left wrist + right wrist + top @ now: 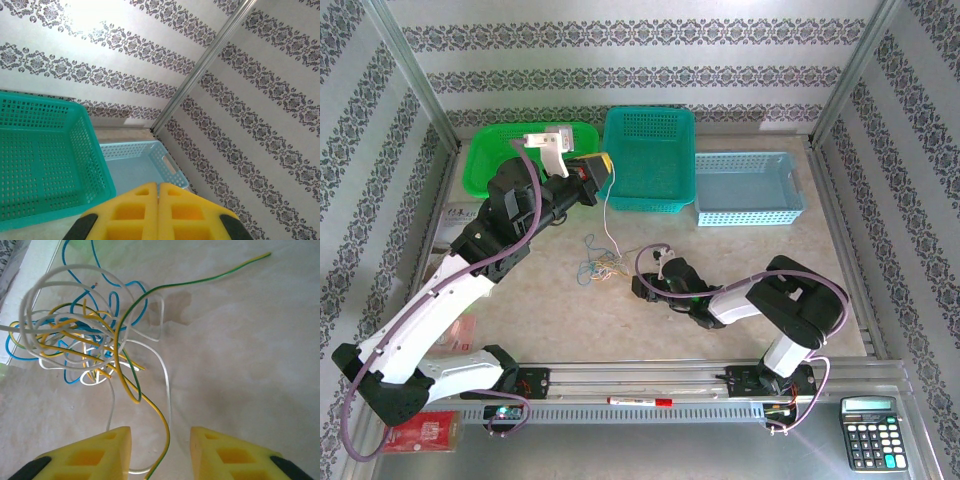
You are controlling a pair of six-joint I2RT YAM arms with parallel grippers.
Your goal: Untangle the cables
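Left gripper [159, 195] is hoisted high, jaws pressed together, apparently pinching a white strand [606, 215] to stretch it out of the cables [603, 268] mid-frame in the top view. Right gripper [160, 452] waits low, jaws spread around a yellow-green strand [150, 410], probably to anchor it.

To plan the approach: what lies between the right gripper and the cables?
Right wrist view: bare table, crossed by strands trailing from the cables to the right gripper.
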